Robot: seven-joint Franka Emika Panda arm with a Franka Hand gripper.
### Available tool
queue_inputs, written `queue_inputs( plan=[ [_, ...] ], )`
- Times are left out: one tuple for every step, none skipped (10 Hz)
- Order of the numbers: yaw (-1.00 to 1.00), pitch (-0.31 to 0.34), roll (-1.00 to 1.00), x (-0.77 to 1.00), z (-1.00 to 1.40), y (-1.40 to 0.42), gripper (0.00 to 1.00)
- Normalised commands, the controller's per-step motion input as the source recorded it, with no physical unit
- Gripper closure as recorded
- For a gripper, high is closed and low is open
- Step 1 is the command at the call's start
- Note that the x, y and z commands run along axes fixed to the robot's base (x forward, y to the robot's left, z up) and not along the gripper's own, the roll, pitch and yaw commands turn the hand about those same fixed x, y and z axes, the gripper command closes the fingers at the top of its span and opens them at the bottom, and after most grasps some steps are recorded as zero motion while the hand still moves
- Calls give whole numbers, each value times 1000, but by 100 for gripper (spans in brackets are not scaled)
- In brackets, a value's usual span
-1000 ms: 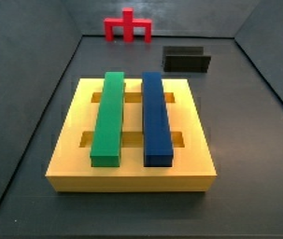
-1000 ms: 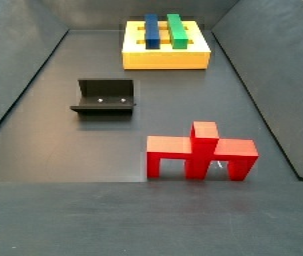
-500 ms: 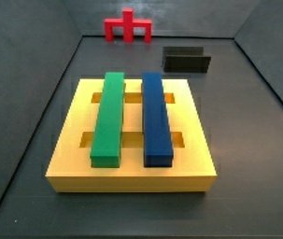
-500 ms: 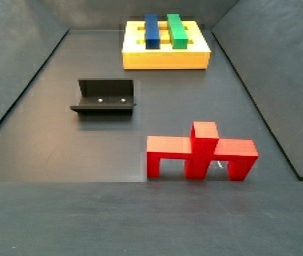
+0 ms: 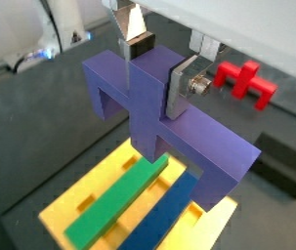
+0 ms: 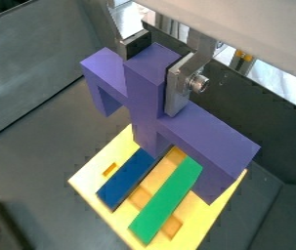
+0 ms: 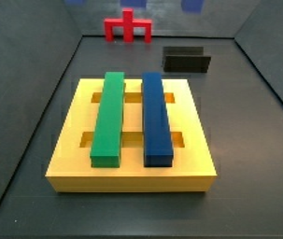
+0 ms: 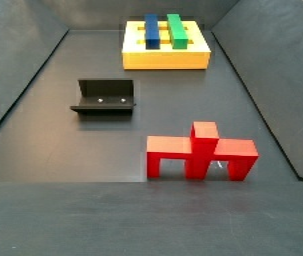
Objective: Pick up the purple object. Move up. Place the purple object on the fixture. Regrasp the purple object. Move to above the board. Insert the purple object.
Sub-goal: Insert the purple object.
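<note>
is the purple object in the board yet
Out. In both wrist views the gripper holds the purple object by its stem, above the board.

The pincer [image 5: 157, 70] shows in both wrist views, pointing downward, its two flat silver fingers [image 6: 185, 84] closed against opposite faces of the purple object's [image 6: 157, 107] raised stem. In both side views the pincer itself cannot be made out.
</note>
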Motion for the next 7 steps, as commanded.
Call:
queue_inputs(
  plan=[
    [63,-169,0,0,-886,-817,100],
    [63,-167,21,0,-880,-731,100],
    [77,-187,149,0,-797,-429,100],
    [334,-156,219,-134,-757,-166,100],
    [426,-250,103,0,-666,-291,100],
    [397,-316,87,9,-554,-346,100],
    [320,-277,13,11,-586,-86,100]
  ],
)
